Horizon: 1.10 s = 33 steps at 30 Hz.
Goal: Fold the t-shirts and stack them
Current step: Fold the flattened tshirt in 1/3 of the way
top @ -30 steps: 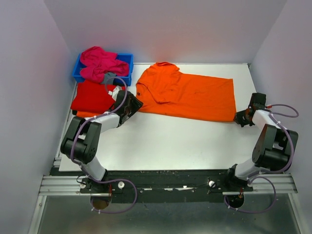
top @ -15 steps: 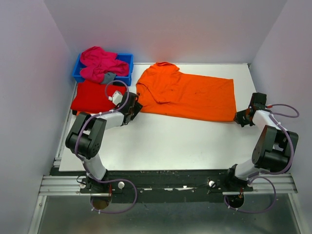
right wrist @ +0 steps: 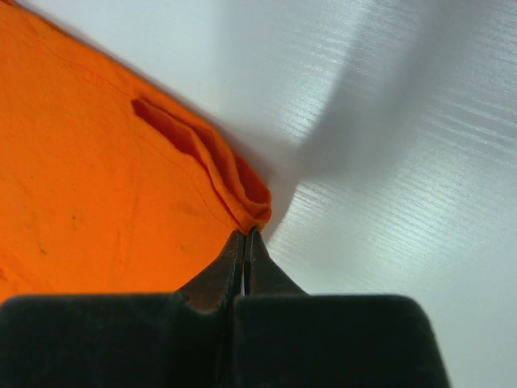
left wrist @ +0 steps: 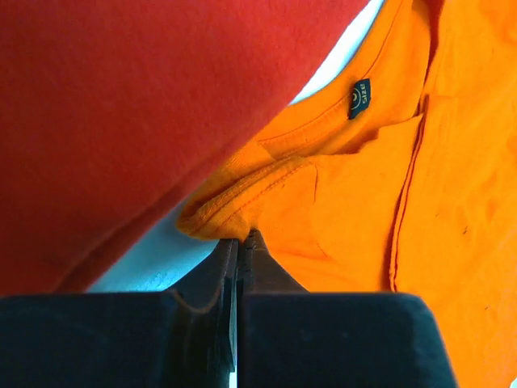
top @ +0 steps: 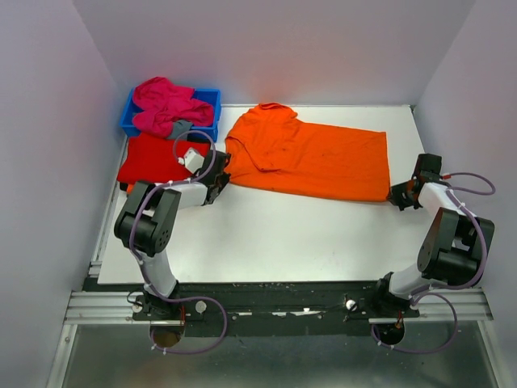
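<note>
You are working on the orange t-shirt, which is lying spread across the white surface and looks only partly folded. Your left pincer is clenching a bunched fold by the collar, and your right pincer is pinching the hem corner at the opposite end. One red t-shirt is sitting folded at the left, beside the blue bin. The magenta-pink t-shirt is waiting crumpled in that bin, so I judge most of the job is remaining.

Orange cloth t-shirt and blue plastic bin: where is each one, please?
Orange cloth t-shirt (top: 311, 158), top external view, middle of its body.
Blue plastic bin (top: 212, 105), top external view, its right-hand wall.
</note>
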{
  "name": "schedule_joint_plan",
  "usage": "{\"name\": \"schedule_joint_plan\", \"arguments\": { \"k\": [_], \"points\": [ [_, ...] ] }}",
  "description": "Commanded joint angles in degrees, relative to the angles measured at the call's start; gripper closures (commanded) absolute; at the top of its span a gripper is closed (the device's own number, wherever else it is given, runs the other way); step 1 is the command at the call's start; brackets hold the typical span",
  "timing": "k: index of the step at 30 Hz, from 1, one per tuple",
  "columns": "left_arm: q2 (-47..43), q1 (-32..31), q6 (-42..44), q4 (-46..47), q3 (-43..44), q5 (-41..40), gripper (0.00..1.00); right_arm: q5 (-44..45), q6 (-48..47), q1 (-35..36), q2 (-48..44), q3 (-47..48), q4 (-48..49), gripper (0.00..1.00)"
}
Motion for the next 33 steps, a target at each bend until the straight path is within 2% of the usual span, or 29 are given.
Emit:
{"name": "schedule_joint_plan", "arguments": {
  "k": [1,7,11,15,17,22,26,33],
  "points": [
    [-1.4,0.8,5.1,4.6,-2.4,-4.0,1.00,-1.4,-0.6,-0.4,-0.6,1.0,-1.4,0.99],
    [-6.5,0.1,7.5,1.1,-1.3,-5.3,1.00,-3.7,-0.9,-0.4,-2.8,1.8,-2.5,0.99],
    [-9.9,-0.6,9.8,-0.9,3.1,-4.6,1.00,-4.0,-1.1,-1.1,-3.8,8.0,-8.4,0.99],
    [-13.8,-0.7,11.2,-9.8,9.7,-5.4,1.00,-4.2,-1.7,-3.7,-8.4,13.1,-13.1,0.99],
    [-16.7,-0.8,11.6,-11.3,9.9,-5.2,1.00,-3.7,-1.8,-4.7,-11.4,13.6,-14.7,0.99],
    [-24.0,-1.4,9.8,-11.1,-0.2,-2.9,1.00,-3.8,-1.8,-4.9,-17.3,6.4,-15.1,0.99],
    [-28.6,-3.3,7.8,-7.8,-13.5,-1.0,1.00,-3.7,-2.4,-4.9,-19.1,-3.5,-15.3,0.99],
    [-43.0,-6.3,6.1,-12.3,-29.8,-1.1,1.00,2.6,-2.3,-5.1,-28.3,-15.0,-16.8,0.99]
  ]
}}
